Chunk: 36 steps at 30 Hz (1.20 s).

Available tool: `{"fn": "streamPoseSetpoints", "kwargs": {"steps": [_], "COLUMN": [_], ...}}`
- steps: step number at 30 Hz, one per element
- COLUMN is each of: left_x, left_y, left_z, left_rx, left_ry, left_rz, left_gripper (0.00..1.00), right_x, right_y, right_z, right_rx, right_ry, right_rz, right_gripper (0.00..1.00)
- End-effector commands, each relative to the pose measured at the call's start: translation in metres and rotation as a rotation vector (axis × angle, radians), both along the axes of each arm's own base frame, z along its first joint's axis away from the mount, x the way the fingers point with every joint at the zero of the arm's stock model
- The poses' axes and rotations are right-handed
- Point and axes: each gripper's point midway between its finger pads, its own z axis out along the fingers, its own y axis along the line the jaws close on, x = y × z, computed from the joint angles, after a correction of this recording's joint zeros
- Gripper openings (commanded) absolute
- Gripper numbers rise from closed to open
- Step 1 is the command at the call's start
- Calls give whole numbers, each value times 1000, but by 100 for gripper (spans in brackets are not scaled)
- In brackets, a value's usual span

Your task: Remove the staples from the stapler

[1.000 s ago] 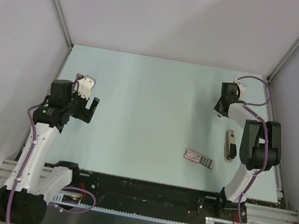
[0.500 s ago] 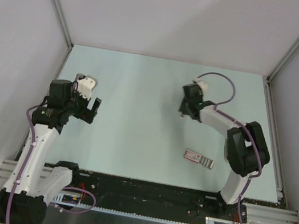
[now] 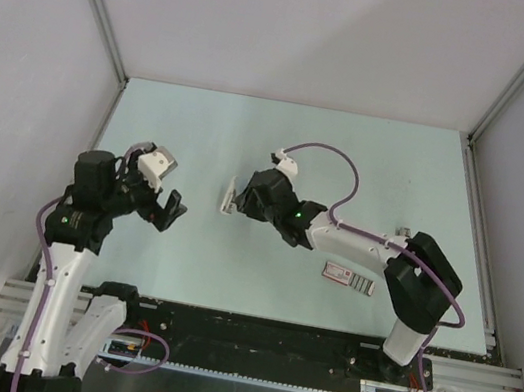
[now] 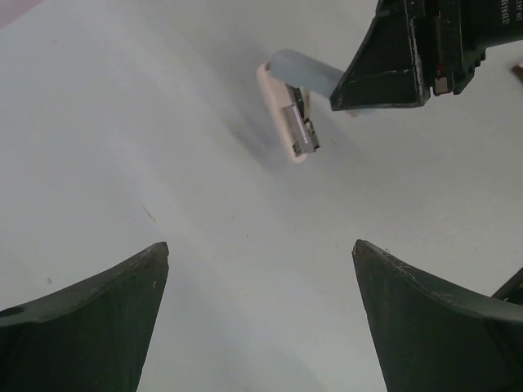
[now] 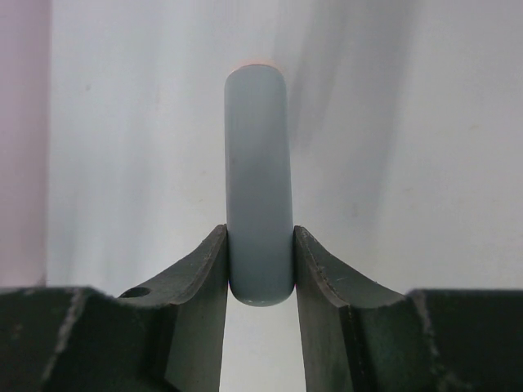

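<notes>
Right end effector [image 5: 259, 253] clamps the stapler [image 4: 288, 114] over the middle of the desk [image 3: 349, 161], free end toward 9 o'clock. Left end effector [image 4: 260, 247], jaws wide, sits at its 9 o'clock. Best to hold the stapler level and approach its exposed end slowly.

Three views on one table: one overhead, two wrist-mounted.
The whole table [image 3: 369, 164] is taken in by a fixed camera set high behind its near edge, tilted down and forward. The left wrist view is aimed low over the surface past the left gripper [image 4: 260, 249], and the stapler [image 4: 290, 122] and right gripper [image 4: 339, 94] are caught ahead of it. The right wrist view is set very close, filled by the stapler between its own fingers. The stapler is shared by all three views.
</notes>
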Motion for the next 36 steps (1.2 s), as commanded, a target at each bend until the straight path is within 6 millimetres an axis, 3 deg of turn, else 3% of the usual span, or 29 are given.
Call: {"fn": "streamPoseSetpoints", "kwargs": {"steps": [1,11,19,26,36], "left_x": [-4,-11,-4,9,11], "left_y": [-13,-21,-9,-5,-7], "left_z": [-22,-78,-115,-115,-113], "left_rx": [5,71,158,120,112], "left_ry": [30,84,133,115,73], "left_rz": [-132,-323,-367,-331,-337], "left_gripper": [99,99,99,99,99], "right_x": [-7,-42,-60,-79,-96], "right_y": [38,53,58,69,77], "right_z": [51,84,88,82,80], "right_rx": [213,276,306,330,374], "right_ry": [-48,-59,-40,-3,32], "right_rz": [-13,56,115,177,220], "right_gripper": [0,0,0,0,0]}}
